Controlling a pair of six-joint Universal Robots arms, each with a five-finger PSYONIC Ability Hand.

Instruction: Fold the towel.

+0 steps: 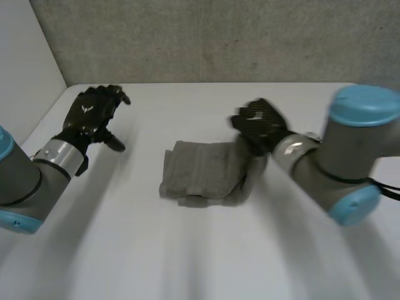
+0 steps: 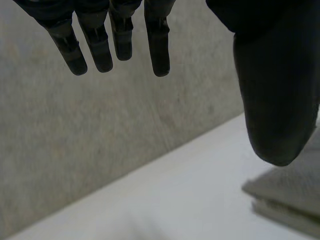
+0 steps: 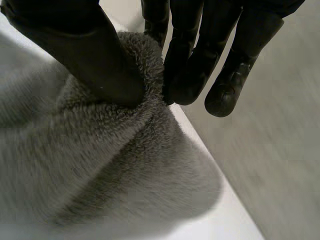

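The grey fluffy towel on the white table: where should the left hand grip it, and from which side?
Probably the left edge of the grey fluffy towel, approached from the left. It lies folded flat, that edge free; the right hand pinches the opposite edge, and the open left hand hovers on that side.

The towel point(image 3: 100, 165) is shown as fluffy, matt grey cloth, the surface point(image 1: 206, 250) as smooth matt white, and the wall point(image 1: 219, 37) as rough, speckled grey
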